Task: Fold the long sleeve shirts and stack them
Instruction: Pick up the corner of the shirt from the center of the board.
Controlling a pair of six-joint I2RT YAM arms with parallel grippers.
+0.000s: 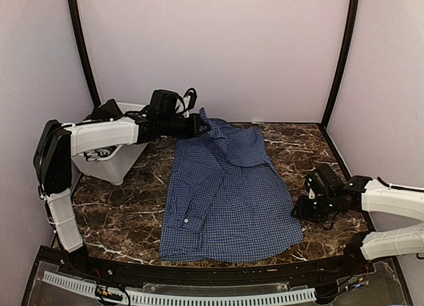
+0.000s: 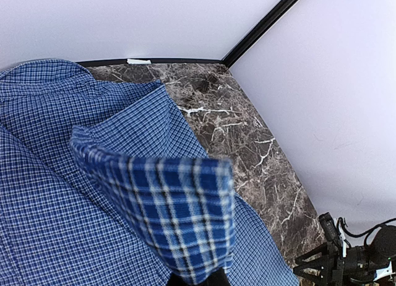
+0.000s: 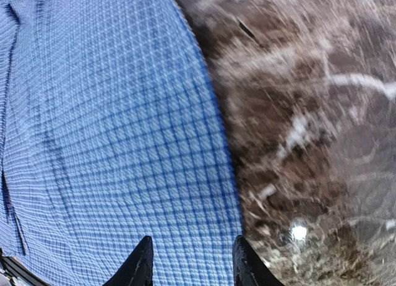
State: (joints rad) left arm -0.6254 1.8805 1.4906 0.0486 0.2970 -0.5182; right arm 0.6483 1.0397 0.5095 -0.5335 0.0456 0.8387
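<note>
One blue checked long sleeve shirt lies spread on the marble table, collar end toward the back wall. My left gripper is at the shirt's far top edge, shut on a flap of its cloth. In the left wrist view that flap stands up right in front of the camera and hides the fingers. My right gripper sits low at the shirt's right edge. In the right wrist view the right gripper is open, its dark fingertips over the shirt just inside its border, nothing between them.
A white plastic bin stands at the back left, under the left arm. Pale walls with black corner posts close in the table. Bare marble lies to the right of the shirt.
</note>
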